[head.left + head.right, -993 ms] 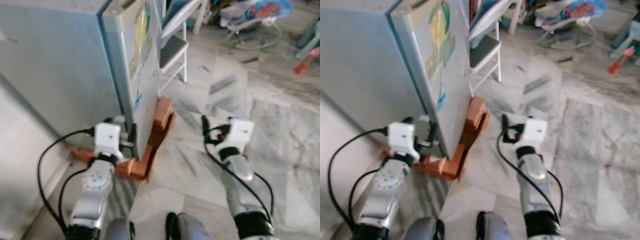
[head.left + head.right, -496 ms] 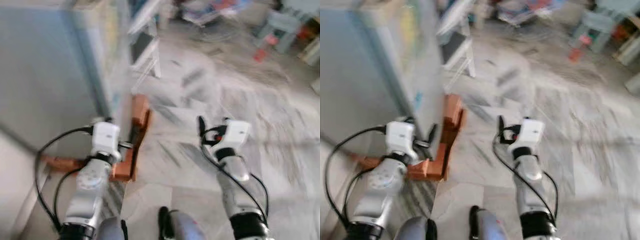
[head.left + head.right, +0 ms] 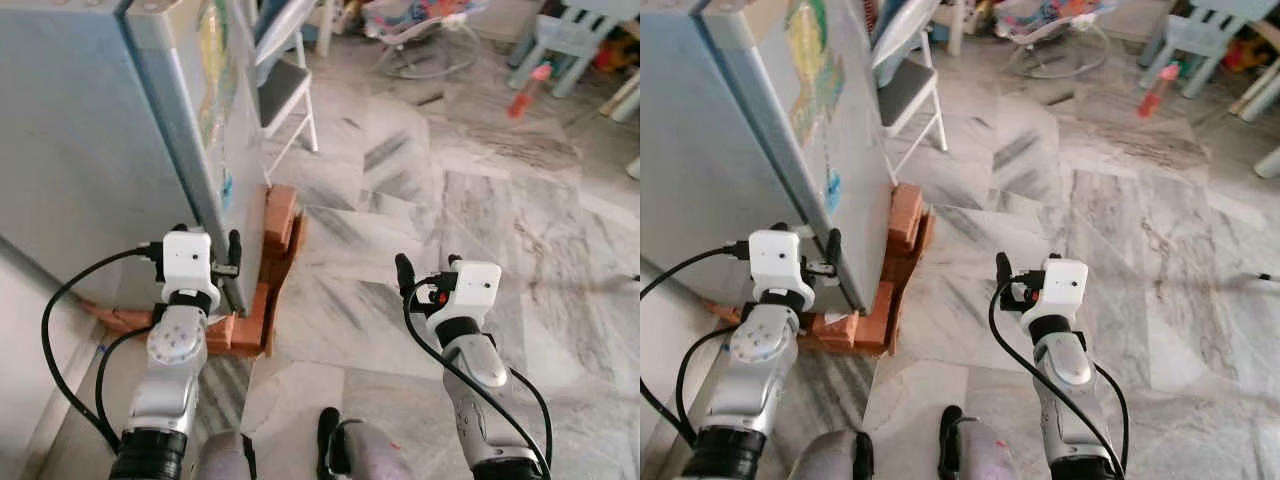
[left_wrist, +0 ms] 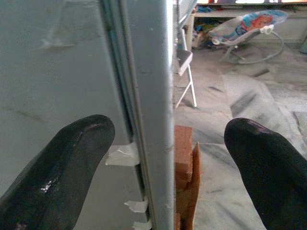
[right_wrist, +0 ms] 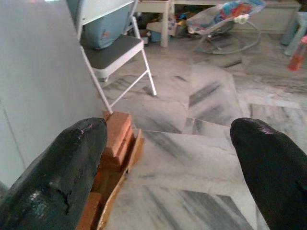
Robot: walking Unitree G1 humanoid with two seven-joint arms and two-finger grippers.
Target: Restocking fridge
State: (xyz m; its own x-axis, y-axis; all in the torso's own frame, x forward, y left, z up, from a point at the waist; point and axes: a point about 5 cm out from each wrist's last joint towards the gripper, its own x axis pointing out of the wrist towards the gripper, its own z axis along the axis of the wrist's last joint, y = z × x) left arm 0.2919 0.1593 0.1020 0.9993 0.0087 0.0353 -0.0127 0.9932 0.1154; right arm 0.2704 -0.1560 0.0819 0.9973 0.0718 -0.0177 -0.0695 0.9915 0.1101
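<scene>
Grey metal fridge (image 3: 120, 140), door shut, stands on red bricks (image 3: 275, 215) at ten o'clock; restocking looks barely begun. Left gripper (image 4: 165, 158), spread wide and empty, straddles the door's edge. Right gripper (image 5: 170, 163), equally wide and empty, hovers over marble floor (image 3: 450, 200).

- Left arm (image 3: 170, 380): silver metal, built of rounded segments, with a round disc-shaped joint showing small screws.
- Left wrist block (image 3: 186, 260): a white, boxy housing above the disc joint.
- Left cable (image 3: 62, 320): thick and black, looping in an arc from the white block down along the arm.
- Left jaws (image 4: 165, 163): two long black fingers (image 4: 57, 167) with blunt, rounded, slightly scuffed tips.
- Right arm (image 3: 475, 385): silver, slimmer, tapering to a dark collar.
- Right wrist block (image 3: 473, 287): white and boxy, with a small red mark beside it.
- Right cable (image 3: 430, 345): black, curving beside the arm.
- Right jaws (image 5: 172, 163): glossy black rounded fingers (image 5: 64, 172).
- Lower body (image 3: 365, 460): grey, rounded shell with black trim.
</scene>
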